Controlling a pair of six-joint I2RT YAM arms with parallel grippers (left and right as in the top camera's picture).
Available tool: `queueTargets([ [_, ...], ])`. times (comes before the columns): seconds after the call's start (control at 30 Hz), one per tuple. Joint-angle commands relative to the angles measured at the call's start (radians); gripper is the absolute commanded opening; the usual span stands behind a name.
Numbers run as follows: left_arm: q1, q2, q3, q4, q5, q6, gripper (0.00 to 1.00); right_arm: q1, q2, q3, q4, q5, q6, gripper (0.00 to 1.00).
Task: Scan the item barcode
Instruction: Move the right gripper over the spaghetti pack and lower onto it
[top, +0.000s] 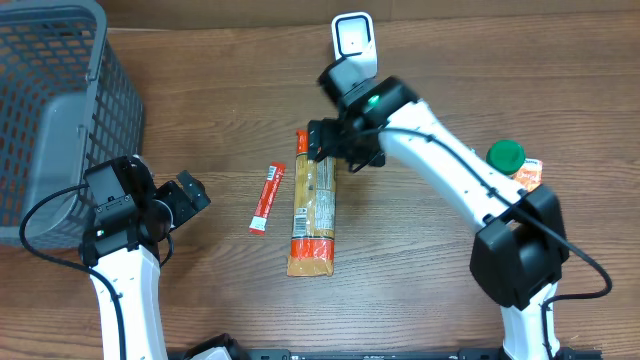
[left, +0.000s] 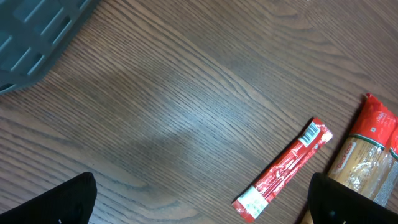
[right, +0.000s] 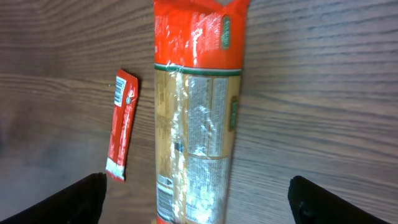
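**Left end effector**: near left of the wooden surface. Its jaws are spread wide and hold nothing.

**Pasta packet**: lies flat at the centre of the surface. The long axis runs near to far with a slight tilt. The near end is orange, the far end is red and crimped, and the middle is clear. A printed panel on it is too small to read.

**Red sachet**: just left of the packet, apart from it and roughly parallel. There is a white panel with dark bars at its far end.

**Right end effector**: over the packet's far part. In the wrist view its fingers stand open on either side of the packet and grip nothing.

**Green-capped container**: right side, with a small orange pack beside it.

**Grey mesh basket**: far left.

**White device**: far centre.
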Motion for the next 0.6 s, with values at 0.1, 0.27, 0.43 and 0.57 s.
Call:
queueTargets([
  [0.1, 0.003, 0.006, 0.014, 0.003, -0.013, -0.016, 1.0, 0.09, -0.008, -0.103, 0.109, 0.224, 0.128, 0.99],
  [0.27, 0.003, 0.006, 0.014, 0.003, -0.013, -0.016, 1.0, 0.119, -0.008, -0.166, 0.184, 0.218, 0.128, 0.99],
  [0.43, 0.003, 0.006, 0.014, 0.003, -0.013, -0.016, 1.0, 0.149, 0.001, -0.195, 0.219, 0.22, 0.127, 1.0],
  [0.57, 0.003, 0.006, 0.014, 0.003, -0.013, -0.016, 1.0, 0.169, 0.026, -0.195, 0.24, 0.226, 0.119, 1.0],
])
